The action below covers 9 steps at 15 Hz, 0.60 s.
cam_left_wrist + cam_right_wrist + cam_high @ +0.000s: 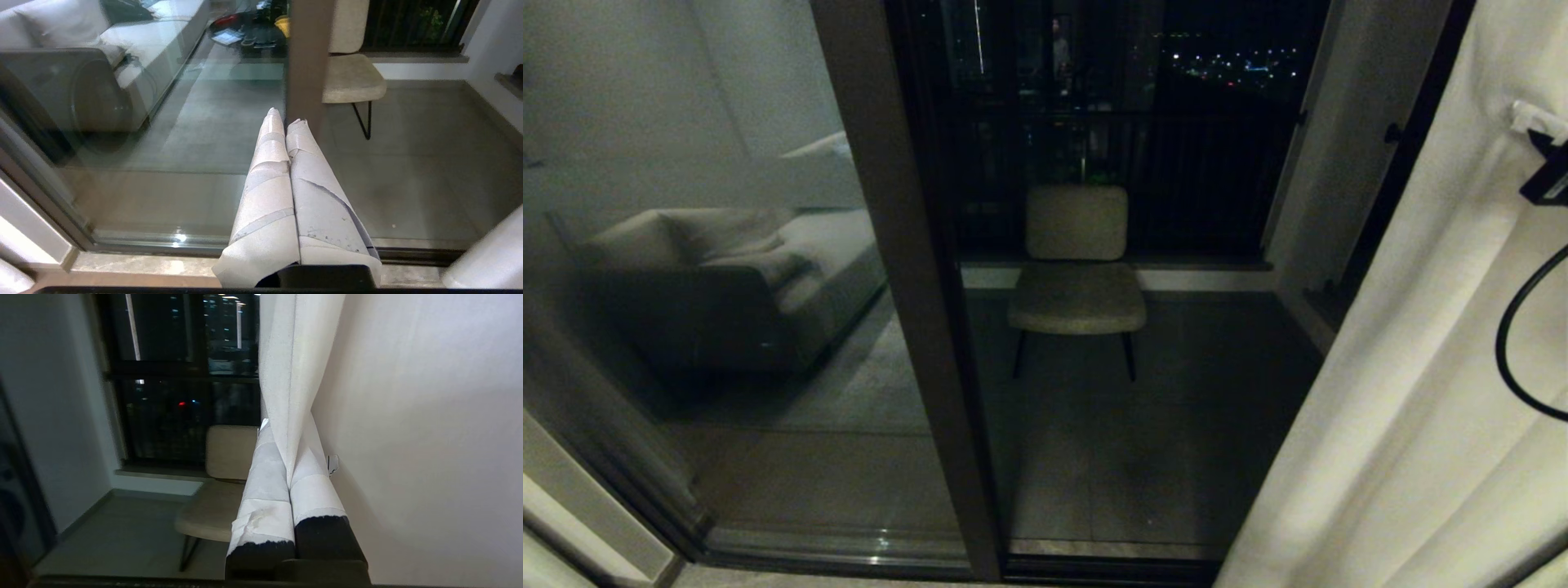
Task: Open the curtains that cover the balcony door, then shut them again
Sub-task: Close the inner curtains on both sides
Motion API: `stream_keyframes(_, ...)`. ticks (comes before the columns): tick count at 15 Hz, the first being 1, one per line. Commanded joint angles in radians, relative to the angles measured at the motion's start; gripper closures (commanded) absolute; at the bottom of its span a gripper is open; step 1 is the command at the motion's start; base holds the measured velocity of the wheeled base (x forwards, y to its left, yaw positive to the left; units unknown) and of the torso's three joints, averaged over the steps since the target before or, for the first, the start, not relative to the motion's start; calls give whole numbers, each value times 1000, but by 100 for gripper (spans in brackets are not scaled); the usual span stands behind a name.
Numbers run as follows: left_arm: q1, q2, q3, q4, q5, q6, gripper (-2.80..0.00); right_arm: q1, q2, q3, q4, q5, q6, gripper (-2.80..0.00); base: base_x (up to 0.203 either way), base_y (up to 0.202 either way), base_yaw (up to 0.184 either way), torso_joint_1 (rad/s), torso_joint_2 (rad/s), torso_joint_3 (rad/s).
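Nearest to me, the right claw [286, 433] has its taped fingers [265, 490] pressed together on the edge of the curtain [294, 375], a fold of cream cloth running down between them. Only the right wrist view shows that pinch. In the head view I see just the tip of the right claw [1535, 122] at the far right edge, against the curtain [1421, 367], with a black cable [1507, 343] looping below it. The curtain there is gathered on the right side, leaving the glass bare.

The left claw [284, 118] appears in its own wrist view only. Its wrapped fingers [265, 196] lie flat together, holding nothing and touching nothing, pointing toward the door.

Past both claws stands the balcony door [907, 286], its thick dark post upright in the middle. The left pane mirrors a sofa [727, 278] from the room. Through the right pane I see a grey tiled floor [1160, 457], a beige chair [1078, 269] on thin black legs, then a dark railing [1176, 163] and city lights [1233, 65] far behind.
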Motion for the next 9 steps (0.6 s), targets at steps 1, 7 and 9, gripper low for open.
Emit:
stream_keyframes(1,0,0,0,0,1,0,0,11,14,-3,-6,2,0,0,0,186,-1,5,4,7)
stream_keyframes(7,0,0,0,0,1,0,0,30,53,-38,-7,0,-3,0,0,193,-2,3,0,3)
stream_keyframes(9,0,0,0,0,1,0,0,39,75,-72,-7,0,-3,0,0,194,0,1,1,0)
